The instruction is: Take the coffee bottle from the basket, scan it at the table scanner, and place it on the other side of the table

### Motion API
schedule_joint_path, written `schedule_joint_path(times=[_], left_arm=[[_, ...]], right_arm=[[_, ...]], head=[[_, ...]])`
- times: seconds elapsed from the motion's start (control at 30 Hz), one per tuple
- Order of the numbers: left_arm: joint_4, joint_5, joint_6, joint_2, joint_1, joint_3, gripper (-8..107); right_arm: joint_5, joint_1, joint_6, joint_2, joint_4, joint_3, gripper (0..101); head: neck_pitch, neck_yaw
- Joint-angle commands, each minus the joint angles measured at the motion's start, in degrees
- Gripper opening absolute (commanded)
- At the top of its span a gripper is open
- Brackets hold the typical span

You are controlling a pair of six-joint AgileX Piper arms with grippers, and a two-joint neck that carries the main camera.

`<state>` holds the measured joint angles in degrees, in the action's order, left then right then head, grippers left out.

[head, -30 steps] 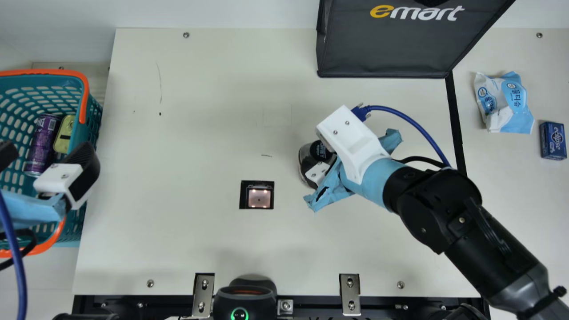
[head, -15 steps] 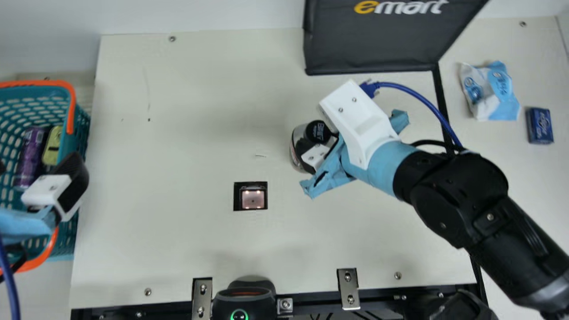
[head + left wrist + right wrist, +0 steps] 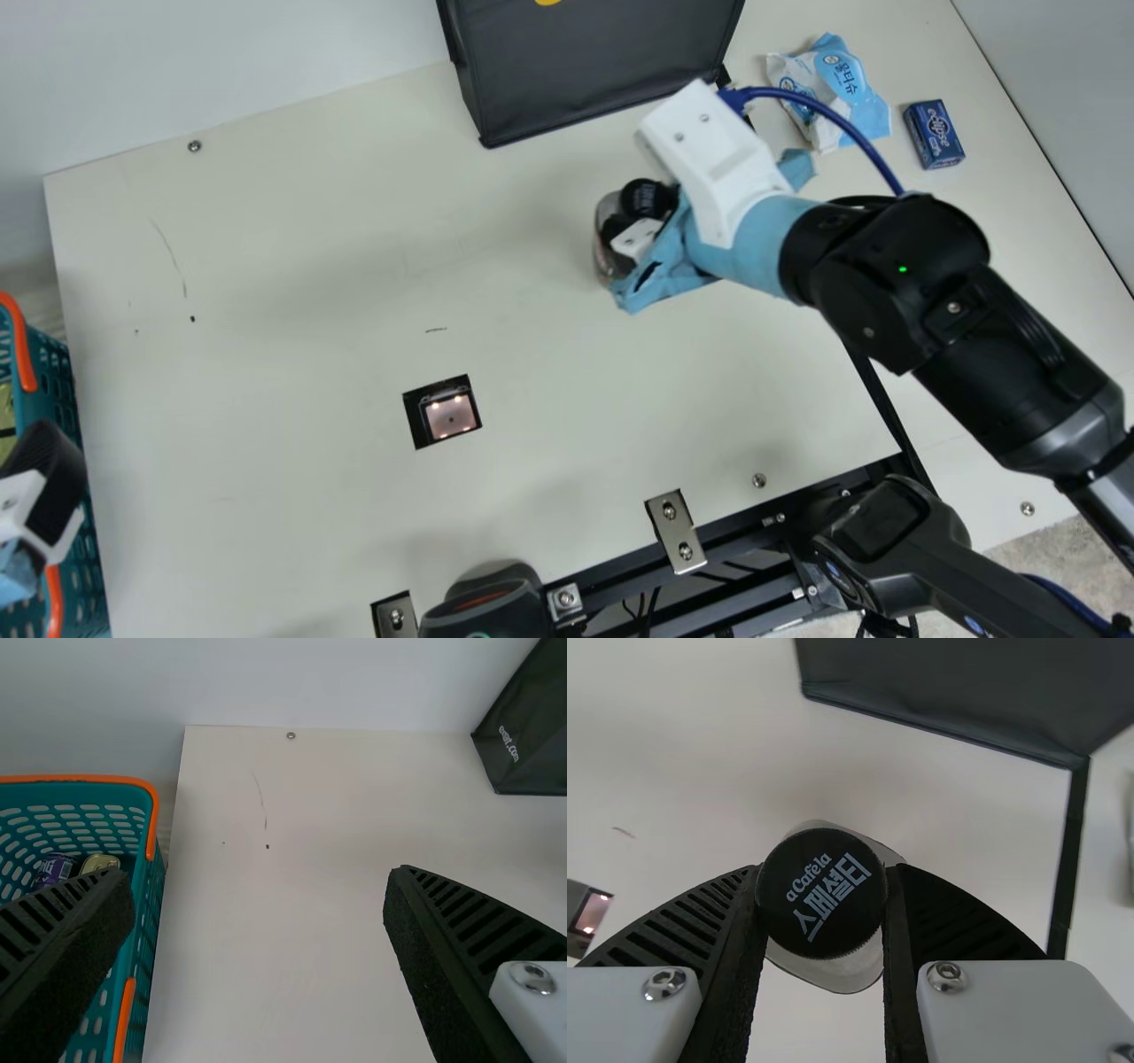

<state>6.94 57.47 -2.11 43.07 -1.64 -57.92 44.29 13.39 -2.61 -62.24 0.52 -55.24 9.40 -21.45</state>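
A coffee bottle (image 3: 647,198), likely scanned, is pinched in the right gripper (image 3: 823,870) between table scanner (image 3: 450,416) and black strip (image 3: 1069,859); next, carry it past the strip and release; the left gripper (image 3: 261,873), 2 fingers spread, hangs near the basket (image 3: 80,778).

The main view is turned now, the worktop (image 3: 310,399) slanting. The right tool (image 3: 640,213) and coffee bottle (image 3: 645,197) are farther from the scanner (image 3: 450,416), towards the frame's upper right.

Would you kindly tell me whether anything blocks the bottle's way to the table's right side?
Nothing visible stands between the bottle and the black strip; the black bag is farther back, the tissue pack beyond the strip.
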Motion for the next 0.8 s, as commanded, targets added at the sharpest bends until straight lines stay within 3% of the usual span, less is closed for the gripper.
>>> schedule_joint_path(times=[0.0, 0.37, 0.77], left_arm=[[0.0, 0.0, 0.0, 0.0, 0.0, 0.0, 90], [0.0, 0.0, 0.0, 0.0, 0.0, 0.0, 90], [0.0, 0.0, 0.0, 0.0, 0.0, 0.0, 90]], right_arm=[[0.04, -5.19, -1.75, 0.48, 0.63, 0.34, 0], [0.55, -22.7, -12.25, 1.67, 6.02, 1.69, 0], [-0.5, -41.27, -26.84, -1.6, 14.07, 1.36, 0]], head=[[-1.48, -0.13], [-1.48, -0.13], [-1.48, -0.13]])
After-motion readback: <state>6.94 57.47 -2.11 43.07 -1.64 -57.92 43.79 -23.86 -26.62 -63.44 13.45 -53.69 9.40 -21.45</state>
